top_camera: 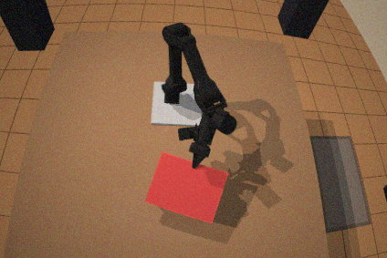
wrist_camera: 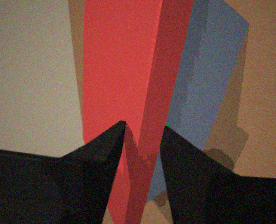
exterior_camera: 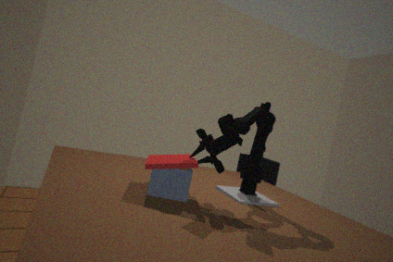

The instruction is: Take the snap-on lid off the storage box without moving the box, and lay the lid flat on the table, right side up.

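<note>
The red lid (top_camera: 184, 189) (exterior_camera: 169, 161) (wrist_camera: 119, 60) is on top of the blue-grey storage box (exterior_camera: 169, 184) (wrist_camera: 214, 75), which stands on the table (top_camera: 91, 150) (exterior_camera: 93, 231). In the exterior view the lid's edge on the arm side looks slightly raised against the box; I cannot tell how wide any gap is. My gripper (top_camera: 194, 167) (exterior_camera: 194, 159) (wrist_camera: 143, 129) is shut on that edge of the lid, one finger on the top face and one at the underside. From above, the lid hides the box.
The arm's white base plate (top_camera: 160, 105) (exterior_camera: 266, 200) lies behind the lid in the top view. Two dark blocks (top_camera: 27, 14) (top_camera: 306, 5) stand beyond the table's far corners. A grey panel (top_camera: 338, 182) is off the table's right edge.
</note>
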Robot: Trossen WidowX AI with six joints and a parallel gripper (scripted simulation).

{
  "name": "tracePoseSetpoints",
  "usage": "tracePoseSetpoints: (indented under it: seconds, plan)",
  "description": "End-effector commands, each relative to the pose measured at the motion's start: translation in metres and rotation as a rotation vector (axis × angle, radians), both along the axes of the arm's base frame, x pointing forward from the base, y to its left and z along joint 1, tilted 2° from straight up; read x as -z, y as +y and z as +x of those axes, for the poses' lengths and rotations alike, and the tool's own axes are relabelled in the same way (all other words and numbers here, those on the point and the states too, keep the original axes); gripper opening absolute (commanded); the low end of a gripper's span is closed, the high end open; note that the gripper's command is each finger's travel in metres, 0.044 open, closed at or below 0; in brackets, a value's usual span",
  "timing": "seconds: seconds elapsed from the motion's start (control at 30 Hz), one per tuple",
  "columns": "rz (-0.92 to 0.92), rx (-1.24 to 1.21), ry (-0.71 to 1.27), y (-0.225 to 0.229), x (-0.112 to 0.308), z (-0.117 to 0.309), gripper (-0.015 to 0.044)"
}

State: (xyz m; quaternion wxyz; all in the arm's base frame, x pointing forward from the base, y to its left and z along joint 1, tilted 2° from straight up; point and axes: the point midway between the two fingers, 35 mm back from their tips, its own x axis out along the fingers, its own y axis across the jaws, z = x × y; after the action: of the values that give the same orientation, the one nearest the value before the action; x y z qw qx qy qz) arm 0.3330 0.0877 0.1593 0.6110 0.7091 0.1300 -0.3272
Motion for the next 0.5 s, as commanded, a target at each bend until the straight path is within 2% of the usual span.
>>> tracePoseSetpoints:
  seconds: [0.0, 0.47]
  plan:
    - [0.005, -0.004, -0.010, 0.000, -0.010, 0.002, 0.0000]
    - [0.005, -0.004, -0.010, -0.002, -0.029, 0.008, 0.0000]
